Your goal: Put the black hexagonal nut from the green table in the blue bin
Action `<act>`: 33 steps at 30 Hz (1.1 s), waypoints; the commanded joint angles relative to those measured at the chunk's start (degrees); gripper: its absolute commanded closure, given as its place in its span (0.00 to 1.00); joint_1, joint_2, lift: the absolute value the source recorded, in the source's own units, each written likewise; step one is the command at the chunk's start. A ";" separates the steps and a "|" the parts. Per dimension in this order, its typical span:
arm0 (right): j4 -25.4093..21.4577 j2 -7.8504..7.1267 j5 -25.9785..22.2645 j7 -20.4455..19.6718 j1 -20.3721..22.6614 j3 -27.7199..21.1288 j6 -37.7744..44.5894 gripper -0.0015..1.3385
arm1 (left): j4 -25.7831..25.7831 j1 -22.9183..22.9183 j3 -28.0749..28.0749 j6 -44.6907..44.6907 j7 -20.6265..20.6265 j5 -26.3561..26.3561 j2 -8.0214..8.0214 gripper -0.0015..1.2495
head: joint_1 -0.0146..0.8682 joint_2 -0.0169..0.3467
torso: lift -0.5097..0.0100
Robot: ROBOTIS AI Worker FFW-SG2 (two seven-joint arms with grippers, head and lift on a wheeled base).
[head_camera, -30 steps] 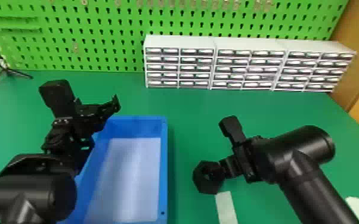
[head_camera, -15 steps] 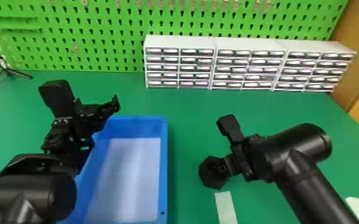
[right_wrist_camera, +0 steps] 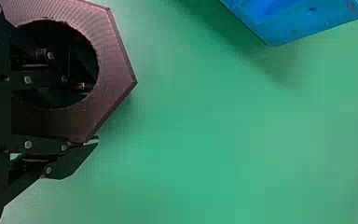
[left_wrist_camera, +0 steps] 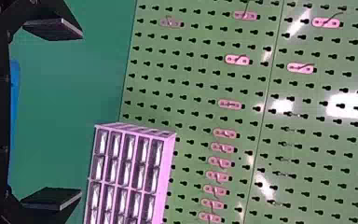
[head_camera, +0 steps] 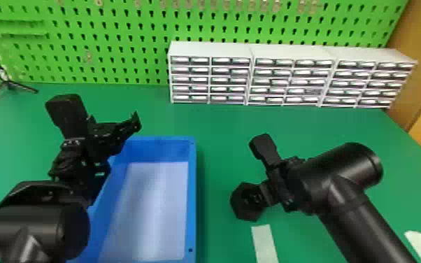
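Leftward, by a little, the right arm [head_camera: 356, 210] has moved since a second ago, and the black nut [head_camera: 243, 213] in its grip has risen slightly in the head view, nearer the drawers. Its hexagonal ring is turned differently now, too. From where I stand, the left arm [head_camera: 35, 224] keeps its place beside the bin [head_camera: 193, 196].

The right end effector [head_camera: 263, 196] is pinching the nut by one side of the ring. One finger [right_wrist_camera: 74, 161] presses against the outside of that wall, and finger links show through the hole. The nut is over the green table [head_camera: 220, 126], to the right of the bin and apart from it, just beyond a white strip [head_camera: 265, 244].

The left end effector [head_camera: 122, 148] is spread wide, with nothing between its fingers, near the bin's far left corner.

White drawers [head_camera: 213, 49] stand at the back of the table, in front of a green pegboard [head_camera: 115, 42]. A small tripod [head_camera: 8, 84] stands at the left.
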 commanded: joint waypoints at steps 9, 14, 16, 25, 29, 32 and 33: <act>-1.66 0.10 2.06 0.00 0.78 -2.38 -0.35 0.76 | 0.00 0.08 0.08 0.00 -0.08 0.00 0.00 0.08 | 0.80 0.07 | 0.79; -2.80 0.01 3.29 0.00 0.96 -4.05 -0.88 0.76 | 0.00 0.08 0.08 0.00 -0.08 0.00 0.00 0.08 | 0.80 0.07 | 0.79; -3.33 0.01 3.99 0.00 1.04 -4.93 -0.96 0.76 | 0.00 0.08 0.08 0.00 -0.08 0.00 0.00 0.08 | 0.80 0.07 | 0.79; -7.11 0.36 7.42 0.00 1.57 -7.74 -1.93 0.76 | 0.00 0.26 0.26 0.00 0.01 0.00 0.00 0.08 | 0.80 0.07 | 0.79; -10.19 0.36 8.82 0.00 2.01 -9.32 -3.69 0.76 | 0.00 0.35 0.34 0.00 -0.08 0.00 0.00 0.08 | 0.80 0.07 | 0.79; -12.47 0.54 9.44 0.00 2.45 -10.99 -6.33 0.76 | 0.00 0.44 0.43 0.00 -0.08 0.00 0.00 0.08 | 0.80 0.07 | 0.79; -13.17 0.54 9.44 0.00 2.63 -11.34 -7.12 0.76 | 0.00 0.44 0.43 0.00 -0.08 0.00 0.00 0.08 | 0.80 0.07 | 0.79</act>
